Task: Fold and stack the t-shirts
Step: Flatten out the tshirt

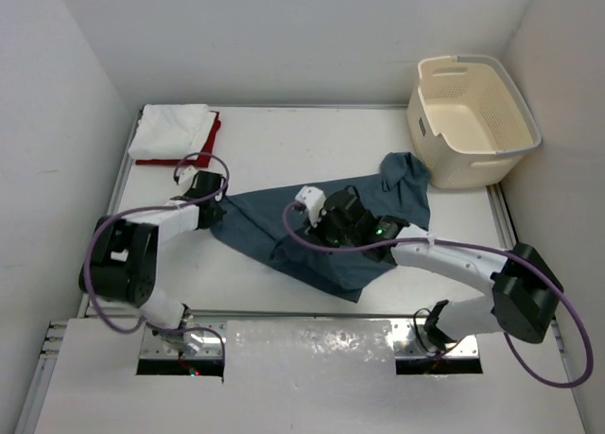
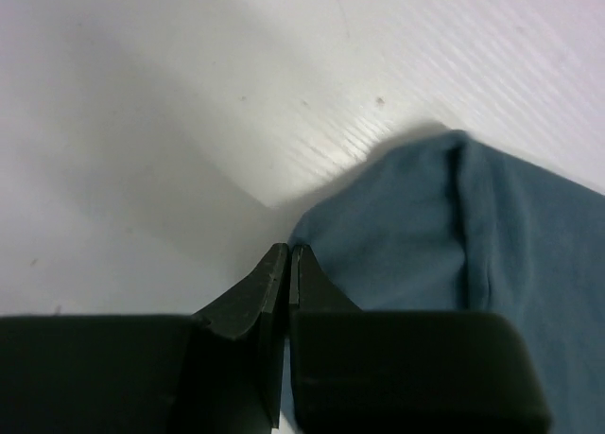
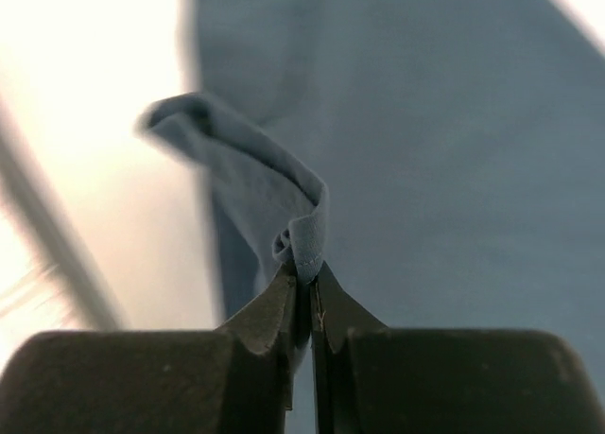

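Note:
A dark teal t-shirt [image 1: 260,224] lies spread and rumpled across the middle of the table. My left gripper [image 1: 213,210] sits at its left corner. In the left wrist view that gripper [image 2: 288,250] is shut, with the shirt's edge [image 2: 425,235] running right into the closed tips. My right gripper [image 1: 321,234] is over the shirt's middle. In the right wrist view it [image 3: 310,269] is shut on a raised fold of the teal cloth [image 3: 284,198]. At the back left, a folded white t-shirt [image 1: 170,131] lies on top of a deep red t-shirt [image 1: 215,131].
A cream laundry basket [image 1: 468,169] stands at the back right, and the teal shirt's far end reaches up beside it. White walls close in the table [image 1: 312,141] at the left, back and right. The arm bases sit at the near edge.

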`<state>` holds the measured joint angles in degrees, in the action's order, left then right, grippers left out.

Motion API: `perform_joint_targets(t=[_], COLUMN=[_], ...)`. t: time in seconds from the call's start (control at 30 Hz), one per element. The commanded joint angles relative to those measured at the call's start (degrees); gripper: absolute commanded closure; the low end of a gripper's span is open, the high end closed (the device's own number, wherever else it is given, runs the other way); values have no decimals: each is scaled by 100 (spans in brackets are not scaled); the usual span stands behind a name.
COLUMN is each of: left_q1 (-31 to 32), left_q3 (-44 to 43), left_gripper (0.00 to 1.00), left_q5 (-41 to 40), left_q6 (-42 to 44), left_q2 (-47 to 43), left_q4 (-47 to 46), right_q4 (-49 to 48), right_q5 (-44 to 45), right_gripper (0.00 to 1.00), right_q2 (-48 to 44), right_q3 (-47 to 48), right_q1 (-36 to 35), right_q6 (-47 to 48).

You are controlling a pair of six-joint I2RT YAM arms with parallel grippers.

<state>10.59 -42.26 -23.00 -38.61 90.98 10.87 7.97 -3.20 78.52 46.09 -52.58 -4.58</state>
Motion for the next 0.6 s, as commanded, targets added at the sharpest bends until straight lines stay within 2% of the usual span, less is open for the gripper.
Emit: perform_joint_targets(t=[0.0,0.17,0.27,0.37,0.43,0.53,0.57], left_q1=[101,119,128,128,128,128,136], left_q3=[-10,-483,-1001,-1659,-2161,-2811,-3432], left_gripper=[100,100,100,100,100,100,100], left_q5=[77,305,-63,-634,-977,-961,-830], left_q6=[-68,327,556,653,661,942,1256], left_q2=[-1036,-1960,-2154,-2233,-2330,-2733,-2900], left_q4=[257,213,442,679,820,636,809], right_q4=[-58,178,424,749,873,873,1047], right_q5=[618,1758,2296,3550,3966,4415,4538], right_gripper=[95,96,100,100,100,100,100], right_q2=[-407,-794,-1110,-1444,-1637,-1796,-1840], right_q3=[164,470,795,1278,1577,2289,3144], right_q1=[475,1047,1521,1978,2277,2384,2375], right_q6=[-350,-500,-676,-624,-335,386,1005])
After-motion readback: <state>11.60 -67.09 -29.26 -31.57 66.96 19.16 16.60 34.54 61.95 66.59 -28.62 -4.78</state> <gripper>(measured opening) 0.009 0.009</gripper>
